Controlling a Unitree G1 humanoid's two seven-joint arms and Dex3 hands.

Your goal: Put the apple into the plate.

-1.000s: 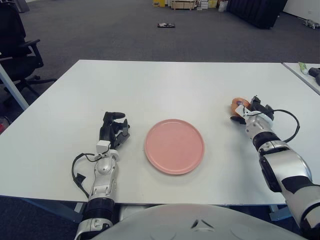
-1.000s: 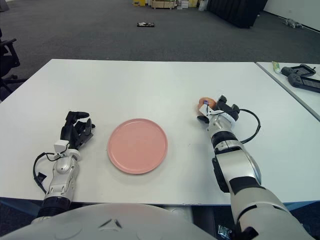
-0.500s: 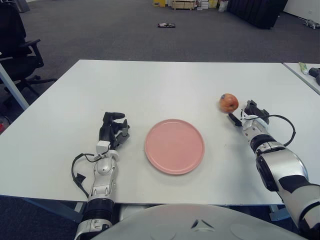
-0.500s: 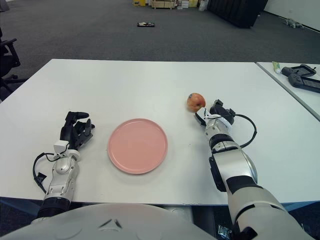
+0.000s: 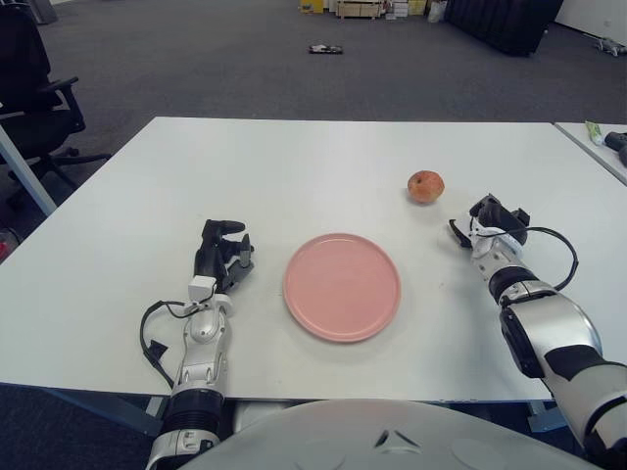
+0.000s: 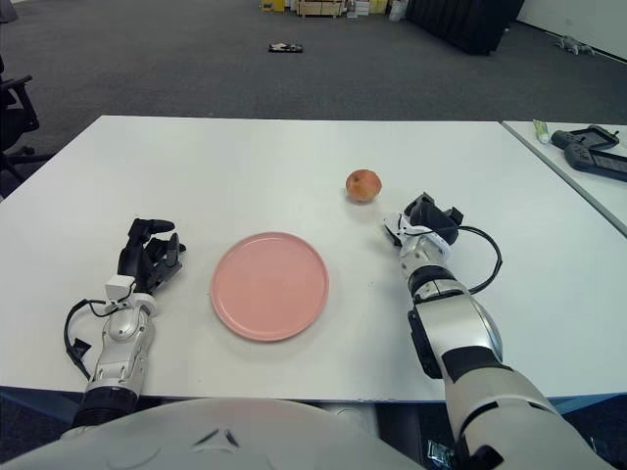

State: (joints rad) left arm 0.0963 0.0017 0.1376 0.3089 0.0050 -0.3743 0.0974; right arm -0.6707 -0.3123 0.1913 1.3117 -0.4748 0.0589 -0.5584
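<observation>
The apple [image 5: 425, 186] sits free on the white table [image 5: 323, 166], beyond and to the right of the pink plate [image 5: 342, 286], with nothing touching it. The right hand [image 5: 482, 221] is near the apple on its right and closer to the robot, apart from it, fingers curled in and holding nothing. The left hand [image 5: 221, 257] shows just left of the plate, its dark fingers curled as well and gripping nothing.
</observation>
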